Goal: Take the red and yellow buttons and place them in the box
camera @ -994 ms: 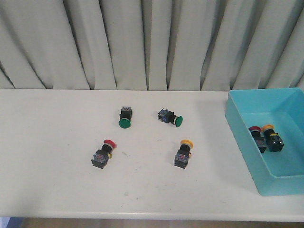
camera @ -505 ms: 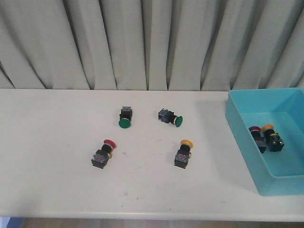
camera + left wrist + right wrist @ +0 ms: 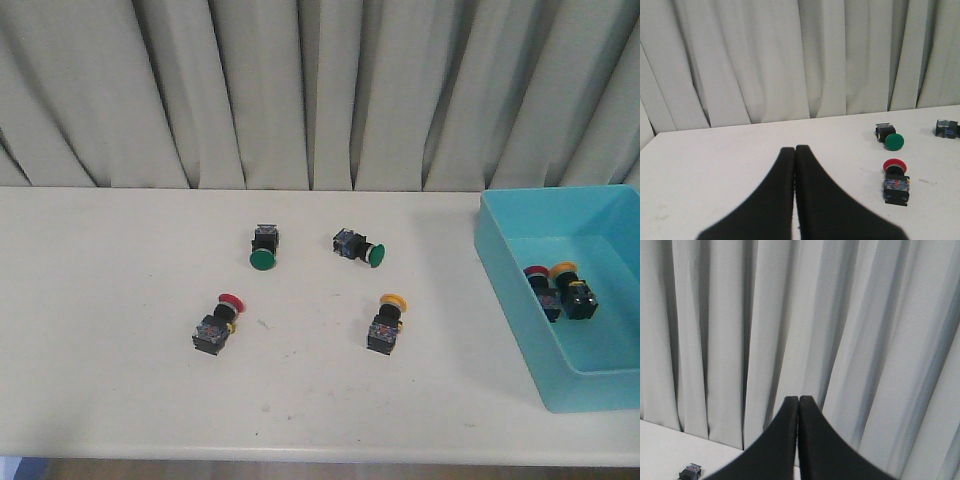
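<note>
A red button [image 3: 217, 323] lies on the white table left of centre; it also shows in the left wrist view [image 3: 895, 177]. A yellow button [image 3: 386, 322] lies right of centre. The turquoise box [image 3: 500, 262] stands at the right edge and holds a red button [image 3: 541, 289] and a yellow button [image 3: 573, 290]. My left gripper [image 3: 794, 149] is shut and empty. My right gripper [image 3: 798, 399] is shut and empty, facing the curtain. Neither gripper shows in the front view.
Two green-capped switches lie farther back, one [image 3: 263, 247] left and one [image 3: 359, 247] right; the left one also shows in the left wrist view [image 3: 890, 137]. A grey curtain [image 3: 320, 90] hangs behind the table. The table's front edge [image 3: 300, 455] runs along the bottom.
</note>
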Robot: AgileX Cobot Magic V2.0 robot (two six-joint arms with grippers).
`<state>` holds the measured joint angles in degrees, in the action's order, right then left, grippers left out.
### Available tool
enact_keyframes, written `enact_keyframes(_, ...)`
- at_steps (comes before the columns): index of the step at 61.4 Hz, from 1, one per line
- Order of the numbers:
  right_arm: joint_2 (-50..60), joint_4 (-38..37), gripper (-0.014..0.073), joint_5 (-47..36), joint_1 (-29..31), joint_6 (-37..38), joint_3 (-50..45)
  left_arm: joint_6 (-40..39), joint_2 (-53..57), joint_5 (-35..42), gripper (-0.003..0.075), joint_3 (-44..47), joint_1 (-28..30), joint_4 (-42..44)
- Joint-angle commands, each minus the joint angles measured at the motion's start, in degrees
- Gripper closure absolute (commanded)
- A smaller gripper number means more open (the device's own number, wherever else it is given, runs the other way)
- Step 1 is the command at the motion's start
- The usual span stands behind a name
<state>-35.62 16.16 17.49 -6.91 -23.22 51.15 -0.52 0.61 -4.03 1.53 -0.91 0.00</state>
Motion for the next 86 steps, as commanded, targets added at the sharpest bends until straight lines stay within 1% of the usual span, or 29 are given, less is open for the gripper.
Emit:
enact_keyframes(1, -0.16, 0.51, 0.0601, -4.34, -0.09, -0.26, 1.35, -0.57, 0.87, 4.03, 0.0728, 2.81, -0.21, 0.0)
enact_keyframes(7, -0.09, -0.49, 0.0601, -4.83, 0.02, -0.79, 0.49, -0.57, 0.82, 4.03, 0.0727, 2.81, -0.21, 0.0)
enact_keyframes(11, 0.62, -2.91, 0.0601, -6.06, 0.02, -0.79, -2.77, -0.57, 0.82, 4.03, 0.0727, 2.81, -0.21, 0.0)
enact_keyframes(16, 2.43, -3.85, 0.0601, -10.68, 0.75, -0.39, -9.82, -0.57, 0.82, 4.03, 0.0727, 2.81, -0.21, 0.0)
enact_keyframes(24, 6.22, -3.91, 0.0601, -20.19, 1.75, 1.47, -23.96, -0.57, 0.82, 4.03, 0.0727, 2.81, -0.21, 0.0)
enact_keyframes(27, 8.17, -3.91, 0.0601, -22.38, 1.75, 1.47, -28.74, -0.57, 0.82, 4.03, 0.0727, 2.81, -0.21, 0.0)
enact_keyframes(35, 15.6, -4.25, 0.0601, -23.24, 1.75, 1.47, -39.62, -0.57, 0.82, 4.03, 0.0727, 2.81, -0.21, 0.0)
enact_keyframes(44, 24.11, -5.61, 0.0601, -21.77, 2.03, 2.15, -46.93, -0.57, 0.82, 4.03, 0.0727, 2.81, -0.21, 0.0)
enact_keyframes(51, 28.98, -5.77, 0.0601, -21.36, 4.54, 4.11, -50.54, -0.57, 0.82, 4.03, 0.0727, 2.81, -0.21, 0.0)
enact_keyframes(57, 33.14, -8.6, 0.0601, -21.41, 6.28, 9.03, -53.24, -0.57, 0.82, 4.03, 0.0727, 2.81, -0.21, 0.0)
enact_keyframes(61, 35.58, -11.49, 0.0601, -17.49, 6.28, 13.04, -53.26, -0.57, 0.82, 4.03, 0.0727, 2.81, -0.21, 0.0)
enact_keyframes(70, 36.81, -15.66, 0.0601, -13.48, 6.08, 19.47, -53.26, -0.57, 0.82, 4.03, 0.0727, 2.81, -0.21, 0.0)
enact_keyframes(74, 36.81, -16.16, 0.0601, -12.8, 6.08, 20.57, -53.26, -0.57, 0.82, 4.03, 0.0727, 2.81, -0.21, 0.0)
enact_keyframes(86, 36.81, -16.16, 0.0601, -12.86, 6.08, 20.57, -53.26, -0.57, 0.82, 4.03, 0.0727, 2.81, -0.21, 0.0)
